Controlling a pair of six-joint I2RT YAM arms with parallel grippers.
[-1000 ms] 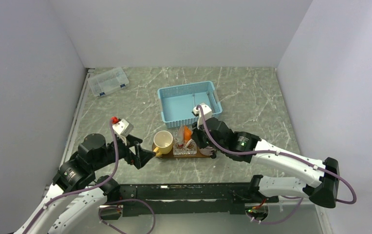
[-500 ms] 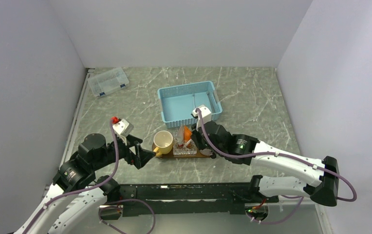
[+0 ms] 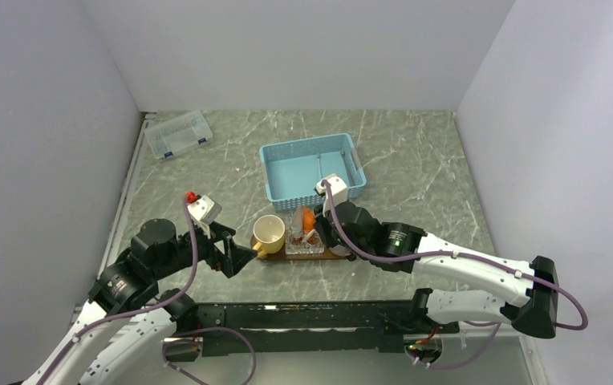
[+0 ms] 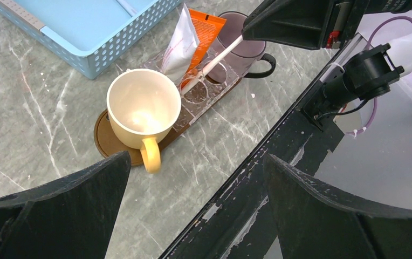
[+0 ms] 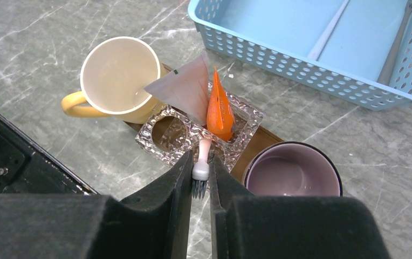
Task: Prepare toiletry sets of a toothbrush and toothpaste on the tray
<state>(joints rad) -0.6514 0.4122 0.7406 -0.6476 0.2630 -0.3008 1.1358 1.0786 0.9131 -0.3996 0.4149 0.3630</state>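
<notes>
The dark brown tray (image 5: pixel 258 142) carries a yellow mug (image 5: pixel 120 75), a clear square holder (image 5: pixel 155 135) and a purple mug (image 5: pixel 293 172). An orange toothpaste tube (image 5: pixel 219 108) and a whitish tube (image 5: pixel 185 89) stand in the holder. My right gripper (image 5: pixel 200 157) is shut on the bristle head of the white toothbrush (image 5: pixel 200 171), whose handle slants down into a holder slot. The left wrist view shows the toothbrush (image 4: pixel 212 62) leaning from the holder up to the right jaws. My left gripper (image 4: pixel 196 162) hangs wide open and holds nothing, near the yellow mug (image 4: pixel 143 105) by the tray's left end.
A light-blue mesh basket (image 3: pixel 311 168) sits just behind the tray with another white stick (image 5: pixel 330 29) in it. A clear lidded box (image 3: pixel 177 134) lies at the far left. The black base rail (image 4: pixel 258 178) runs along the near edge.
The right wrist has stayed in place, over the holder, with the toothbrush still in its jaws. The left arm has not moved.
</notes>
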